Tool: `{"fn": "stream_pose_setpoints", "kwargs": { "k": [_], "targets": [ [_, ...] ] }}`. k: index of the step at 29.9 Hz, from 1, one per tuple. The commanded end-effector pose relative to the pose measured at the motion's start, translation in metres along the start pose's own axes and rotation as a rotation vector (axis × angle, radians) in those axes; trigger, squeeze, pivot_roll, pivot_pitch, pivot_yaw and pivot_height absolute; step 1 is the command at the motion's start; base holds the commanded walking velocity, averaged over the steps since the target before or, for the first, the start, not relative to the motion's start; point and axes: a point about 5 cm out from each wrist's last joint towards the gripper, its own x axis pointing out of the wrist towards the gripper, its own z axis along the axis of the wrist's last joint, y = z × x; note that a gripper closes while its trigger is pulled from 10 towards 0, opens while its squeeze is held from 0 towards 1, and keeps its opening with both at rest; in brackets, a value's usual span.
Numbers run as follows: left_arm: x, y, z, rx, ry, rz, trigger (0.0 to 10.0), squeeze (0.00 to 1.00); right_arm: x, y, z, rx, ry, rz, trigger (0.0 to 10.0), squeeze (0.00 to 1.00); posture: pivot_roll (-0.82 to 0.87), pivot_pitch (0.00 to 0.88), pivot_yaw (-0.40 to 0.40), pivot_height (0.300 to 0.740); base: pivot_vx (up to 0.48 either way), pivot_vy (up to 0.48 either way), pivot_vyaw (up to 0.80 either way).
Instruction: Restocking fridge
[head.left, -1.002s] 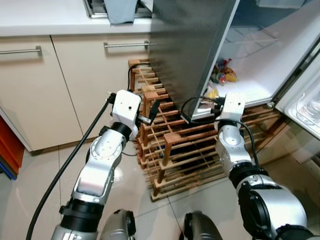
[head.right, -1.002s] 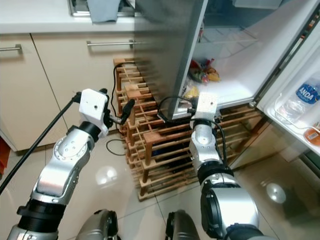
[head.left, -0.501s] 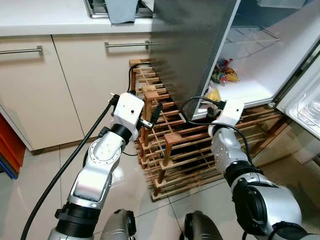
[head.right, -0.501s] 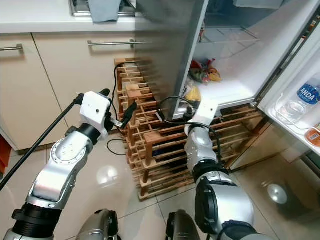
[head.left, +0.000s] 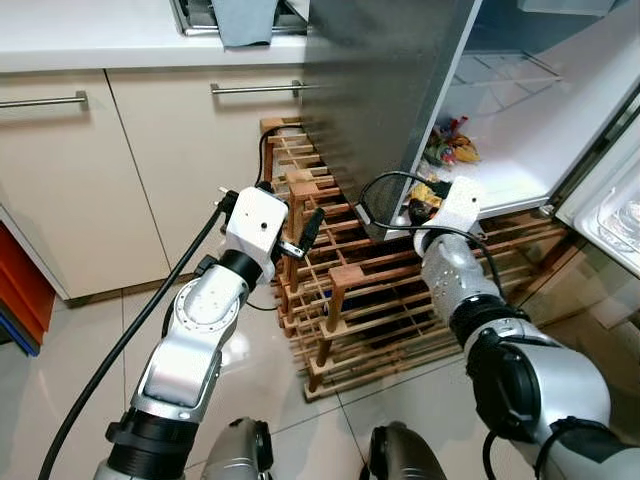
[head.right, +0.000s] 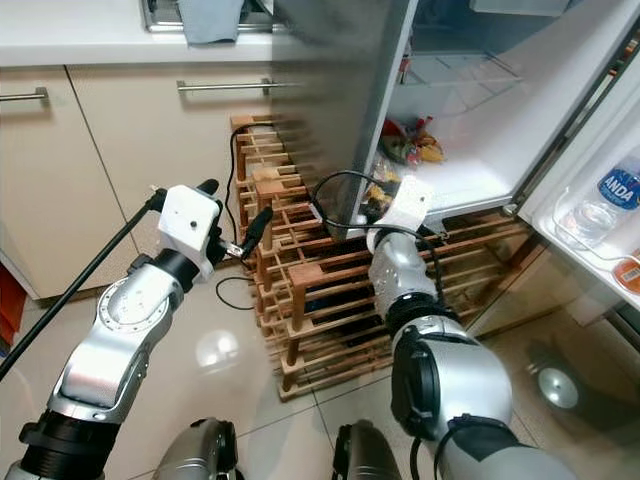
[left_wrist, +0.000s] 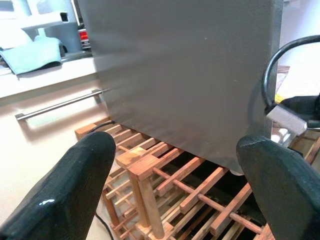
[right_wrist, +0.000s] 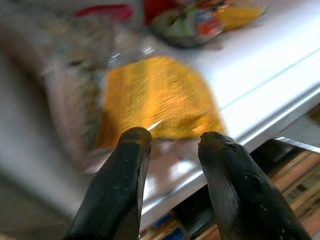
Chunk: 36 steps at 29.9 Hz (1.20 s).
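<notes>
The fridge stands open; its white bottom shelf (head.left: 520, 150) holds colourful snack packets (head.left: 448, 145) at the back. A yellow packet (right_wrist: 155, 95) lies at the shelf's front lip. My right gripper (head.left: 420, 205) points at that packet from just outside the lip. Its two black fingers (right_wrist: 125, 170) are a little apart, open, with nothing between them. My left gripper (head.left: 290, 215) hovers open over the wooden rack (head.left: 370, 290), left of the fridge's grey side panel (left_wrist: 185, 75), holding nothing.
The wooden slatted rack sits on the floor under the fridge, and a black cable runs over it. Cream cabinets (head.left: 150, 170) with bar handles line the left. The fridge door shelf (head.right: 605, 195) at the right holds a water bottle. Glossy floor tiles lie in front.
My right gripper has swung left, closer to the yellow packet at the shelf's lip. The left arm has barely shifted.
</notes>
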Motion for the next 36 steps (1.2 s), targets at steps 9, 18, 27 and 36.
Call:
{"fn": "stream_pose_setpoints", "kwargs": {
  "k": [9,18,27,36],
  "targets": [
    [-0.007,-0.015,0.001,-0.008,0.011,-0.106,10.0,0.0,0.007,-0.021,0.035,-0.139,-0.064,-0.077,10.0,0.0,0.16,0.027,-0.045,0.675,0.0,0.0,0.0],
    [-0.007,-0.022,-0.002,0.013,0.028,-0.131,10.0,0.0,0.006,-0.025,0.053,-0.205,-0.181,-0.11,10.0,0.0,0.14,0.046,-0.045,0.675,0.0,0.0,0.0],
    [-0.007,-0.028,-0.003,0.017,0.04,-0.171,10.0,0.0,-0.001,-0.008,0.001,-0.128,-0.048,-0.078,10.0,0.0,0.12,0.052,-0.017,0.675,0.0,0.0,0.0],
    [-0.009,-0.022,-0.001,0.045,0.036,-0.156,10.0,0.0,-0.004,0.007,-0.014,-0.034,0.025,-0.063,10.0,0.0,0.16,0.048,-0.025,0.675,0.0,0.0,0.0]
  ]
}}
